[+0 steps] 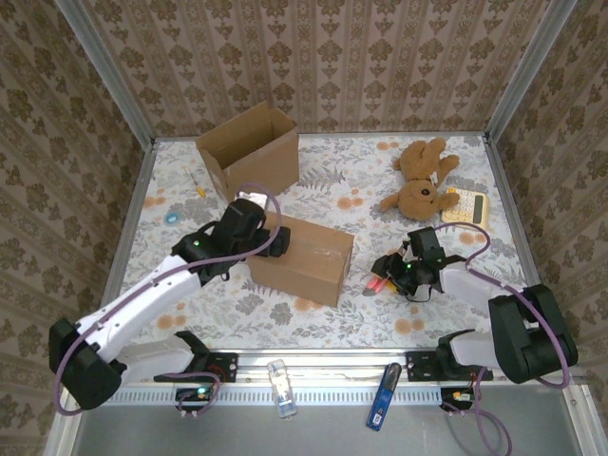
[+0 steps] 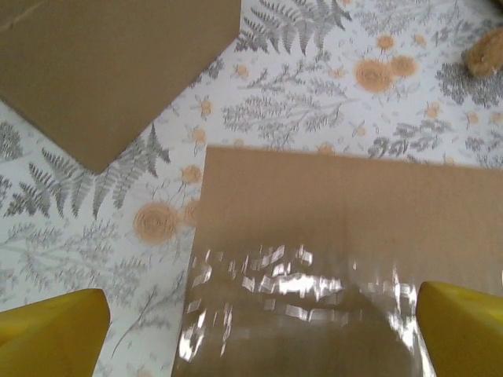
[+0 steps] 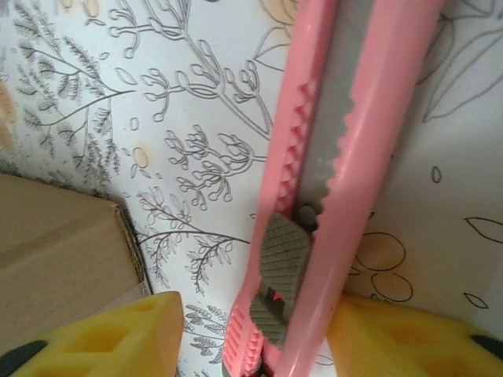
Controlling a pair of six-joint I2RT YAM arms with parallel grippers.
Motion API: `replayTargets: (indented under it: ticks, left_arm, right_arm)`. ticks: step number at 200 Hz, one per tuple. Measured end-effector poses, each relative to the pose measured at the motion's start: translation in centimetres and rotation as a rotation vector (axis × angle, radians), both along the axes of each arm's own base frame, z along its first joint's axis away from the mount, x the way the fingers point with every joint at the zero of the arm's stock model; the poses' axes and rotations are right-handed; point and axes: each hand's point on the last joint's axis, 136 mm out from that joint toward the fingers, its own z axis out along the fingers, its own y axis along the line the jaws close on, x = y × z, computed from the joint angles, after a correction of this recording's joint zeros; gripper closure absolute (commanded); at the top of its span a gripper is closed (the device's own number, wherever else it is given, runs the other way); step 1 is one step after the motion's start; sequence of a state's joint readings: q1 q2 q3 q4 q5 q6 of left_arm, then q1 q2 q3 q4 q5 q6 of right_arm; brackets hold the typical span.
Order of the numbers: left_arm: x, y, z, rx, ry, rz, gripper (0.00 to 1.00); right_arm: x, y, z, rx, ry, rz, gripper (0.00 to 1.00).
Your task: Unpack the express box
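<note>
sealed box: taped box [image 1: 306, 256] sits mid surface [image 1: 323, 323], still shut w/ tape across the top, so nothing's unpacked yet imo.
left claw: left claw [image 1: 276, 239] is spread wide and hangs at the box's left end, gripping nothing. Prob parked there to steady the box for the cut, just my guess.
right claw: right claw [image 1: 403, 273] is down low, just right of the box, at the pink cutter [image 1: 380, 282]. Released: fingers [image 3: 102, 334] parted w/ the cutter between them and a gap on one side, so no pinch.
cutter: looks to be lying on the surface, one end poking toward the box. Makes sense bc that tape needs slicing.
top cam extras: whole layout, i.e. open box [image 1: 249, 147] at the back, teddy [image 1: 423, 176] + calculator [image 1: 465, 207] far right.
left wrist cam extras: shiny tape [image 2: 299, 314] up close, which the top cam barely hints at.
right wrist cam extras: cutter's grey slider [image 3: 279, 283] + notched rail, way too tiny to read from above.
</note>
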State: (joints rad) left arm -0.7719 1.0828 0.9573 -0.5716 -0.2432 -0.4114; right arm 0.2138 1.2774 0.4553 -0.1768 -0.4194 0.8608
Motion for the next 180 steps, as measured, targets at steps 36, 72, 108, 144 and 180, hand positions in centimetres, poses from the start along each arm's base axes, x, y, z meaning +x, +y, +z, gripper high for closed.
replayTargets:
  ticks: [36,72,108,144,180]
  left_arm:
    - [-3.6,3.0,2.2,-0.031,0.009,0.009,0.00]
    - [-6.6,5.6,3.5,-0.070,0.054,0.043,0.30]
    - [-8.8,4.8,-2.4,-0.096,0.244,0.037,0.65]
    - [-9.7,3.0,-9.5,-0.134,0.400,0.049,0.83]
    - [-7.3,1.0,-10.1,-0.186,0.378,0.073,0.85]
  right_arm:
    - [-1.2,-1.6,1.3,-0.075,-0.009,-0.017,0.00]
    - [-1.2,-2.1,6.9,-0.114,-0.126,0.028,0.00]
    - [1.9,-0.7,15.9,-0.095,-0.359,0.129,0.00]
    - [5.4,3.1,19.6,-0.060,-0.444,0.313,0.00]
    - [8.2,9.4,17.7,-0.006,-0.415,0.498,0.00]
